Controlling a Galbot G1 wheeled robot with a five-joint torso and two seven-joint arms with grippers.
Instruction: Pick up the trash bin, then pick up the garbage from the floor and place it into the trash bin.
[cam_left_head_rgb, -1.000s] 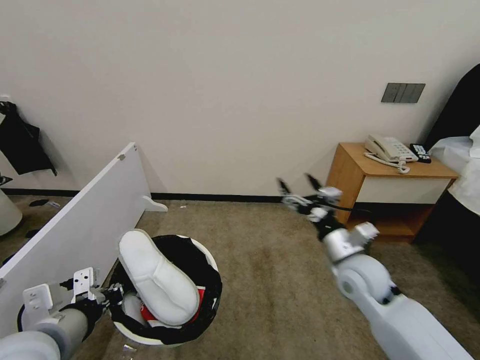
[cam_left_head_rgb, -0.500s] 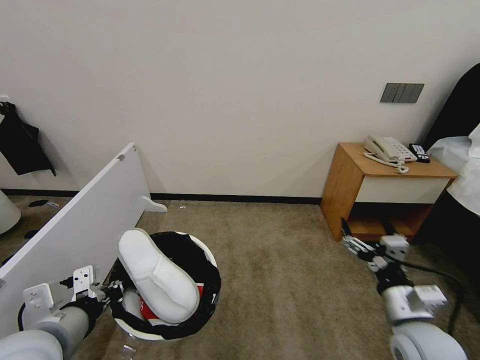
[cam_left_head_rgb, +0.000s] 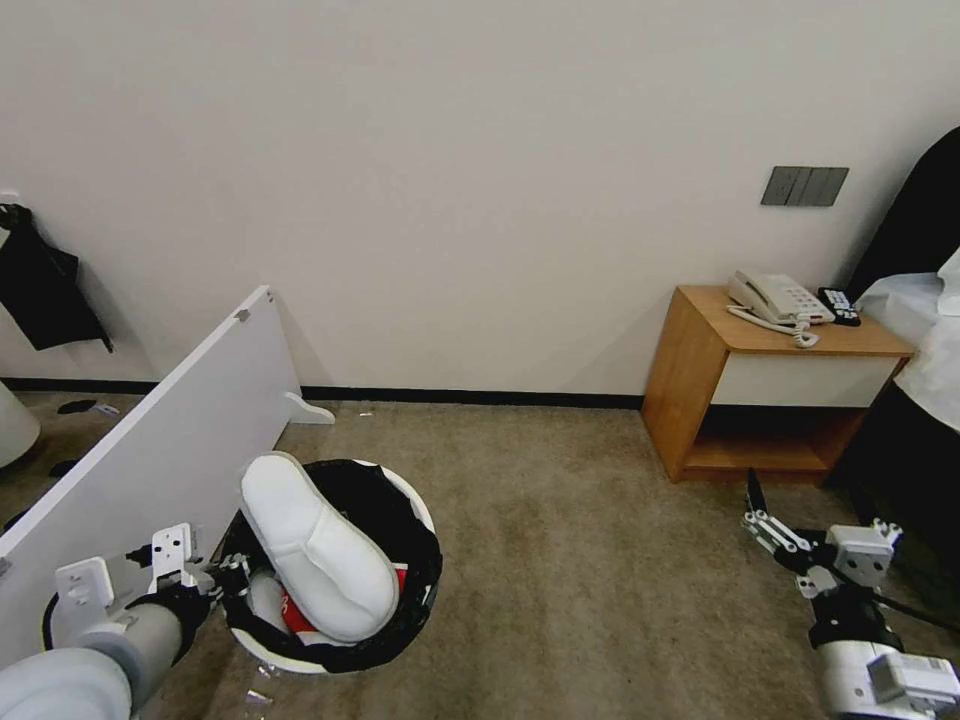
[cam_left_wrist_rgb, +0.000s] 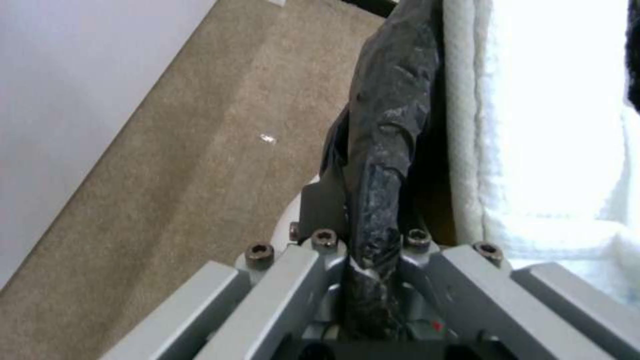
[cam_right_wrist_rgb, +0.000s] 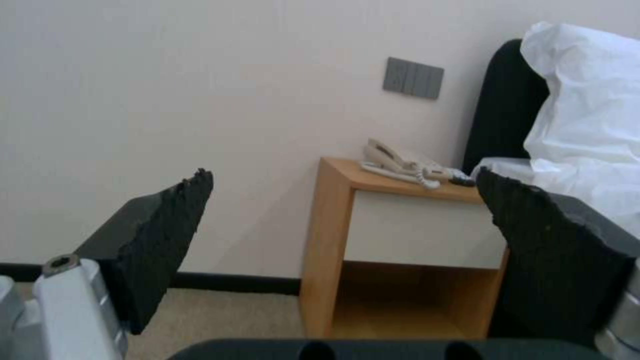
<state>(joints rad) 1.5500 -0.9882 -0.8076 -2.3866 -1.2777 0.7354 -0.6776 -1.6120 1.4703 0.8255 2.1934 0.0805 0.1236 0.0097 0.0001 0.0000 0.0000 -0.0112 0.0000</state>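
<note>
The left gripper (cam_left_head_rgb: 232, 578) has its fingers clenched on the black-lined rim of the trash bin (cam_left_head_rgb: 400, 640), which hangs just beyond them holding a white slipper (cam_left_head_rgb: 315, 550) and a red-white carton (cam_left_head_rgb: 300, 625). The right gripper (cam_left_head_rgb: 775, 528) hovers low with fingers spread, grasping nothing. Only small scraps of litter lie on the carpet (cam_left_head_rgb: 560, 560) nearby, so collection seems largely done

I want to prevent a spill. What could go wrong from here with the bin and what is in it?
1. The left gripper holds the bin only by its bag-covered rim at one side, so the bin could tilt or the thin bag could slip.
2. The slipper sticks out above the rim and may fall if the bin tips.
3. The white board stands close beside the bin and could be bumped.
</note>
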